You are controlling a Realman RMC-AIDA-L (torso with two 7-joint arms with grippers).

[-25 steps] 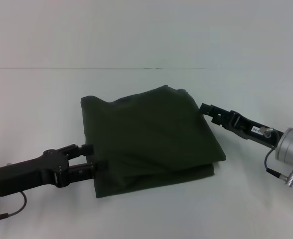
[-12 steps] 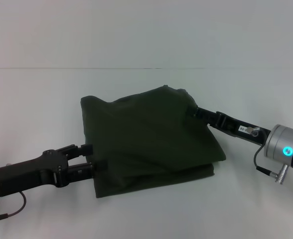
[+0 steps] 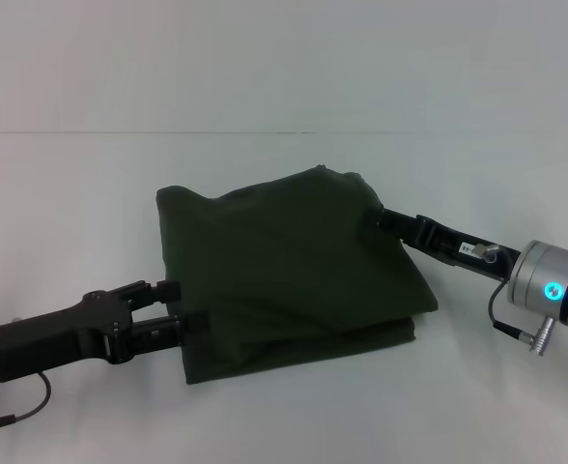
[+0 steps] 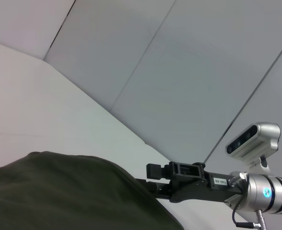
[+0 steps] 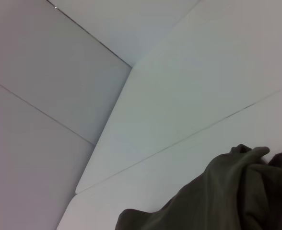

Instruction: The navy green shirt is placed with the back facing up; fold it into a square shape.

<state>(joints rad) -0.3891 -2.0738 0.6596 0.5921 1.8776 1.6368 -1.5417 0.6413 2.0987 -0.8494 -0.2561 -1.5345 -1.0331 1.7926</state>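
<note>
Navy green shirt point(image 3: 289, 271), soft matte olive cloth, lies mid-worktop point(image 3: 91, 193) folded into a rough, layered square with rumpled far corners; left gripper point(image 3: 183, 304), black and blocky, has its jaws spread at the near-left edge; right gripper point(image 3: 383, 218) meets the far-right edge, jaws probably hidden by fabric, so I cannot tell.

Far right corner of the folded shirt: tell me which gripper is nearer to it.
Right. The right gripper is at that corner of the navy green shirt; the left gripper is at the shirt's near left edge.
</note>
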